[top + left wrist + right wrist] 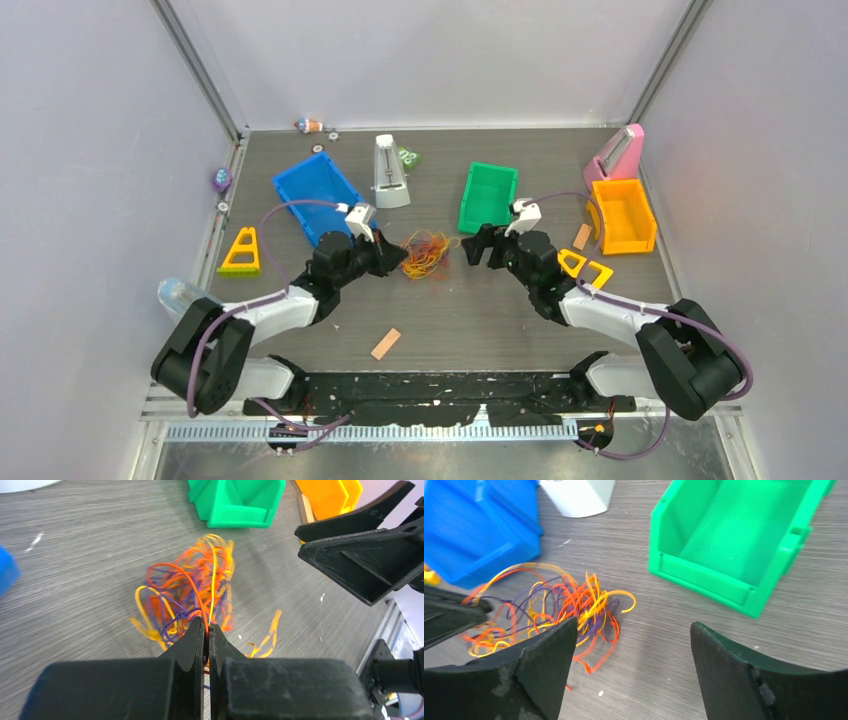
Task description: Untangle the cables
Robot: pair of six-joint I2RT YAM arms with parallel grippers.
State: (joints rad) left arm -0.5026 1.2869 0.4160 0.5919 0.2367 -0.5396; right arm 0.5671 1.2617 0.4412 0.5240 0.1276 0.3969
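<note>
Mixing orange, yellow, red and purple through the cables [424, 253]. Showing streaked grey wood grain on the counter [470, 320]. Carrying unpatterned colour on the green bin [488, 195], blue bin [318, 190] and orange bin [622, 215]. Showing matt black on the left fingers [192, 645].

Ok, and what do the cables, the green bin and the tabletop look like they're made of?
The cables: thin, limp strands in orange, yellow and purple, probably plastic-coated wire or cord; they loop and curl freely, with a slight sheen. The green bin: moulded rigid plastic, uniform colour, smooth semi-gloss walls. The tabletop: grey wood-grain pattern, matte; likely laminate, though that is not certain.
</note>
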